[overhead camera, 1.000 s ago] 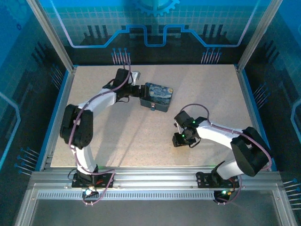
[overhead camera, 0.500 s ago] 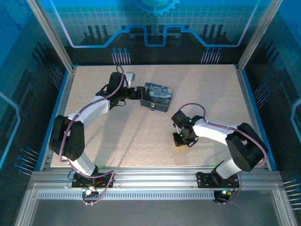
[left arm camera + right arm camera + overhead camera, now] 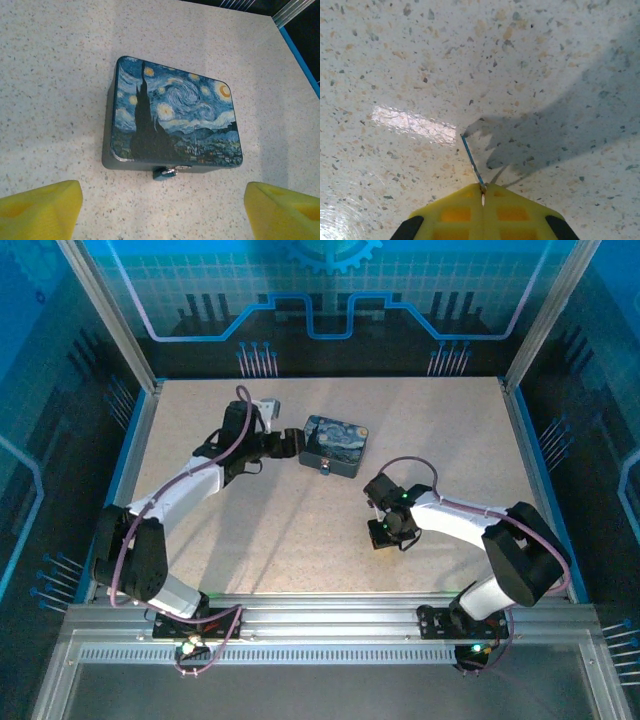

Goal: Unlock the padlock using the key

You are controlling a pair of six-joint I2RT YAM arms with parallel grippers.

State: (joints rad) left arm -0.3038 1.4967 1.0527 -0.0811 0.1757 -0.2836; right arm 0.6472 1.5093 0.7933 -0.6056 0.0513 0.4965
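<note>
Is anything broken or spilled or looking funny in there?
Nothing is broken or spilled. The box just sits a bit crooked on the table, its padlock at the front side. The right gripper pinches the key by its very end, so it sticks out slanted.

The left arm [image 3: 190, 485] is holding itself stretched far forward, wrist bent inward, its gripper [image 3: 161, 212] standing wide open with the yellow fingers [image 3: 40, 210] well apart. The right arm [image 3: 460, 520] is sitting folded at the elbow, wrist tipped downward, and its gripper [image 3: 483, 189] is pressing both pads tight together, pinching the key [image 3: 471, 160] jutting just ahead of the tips
</note>
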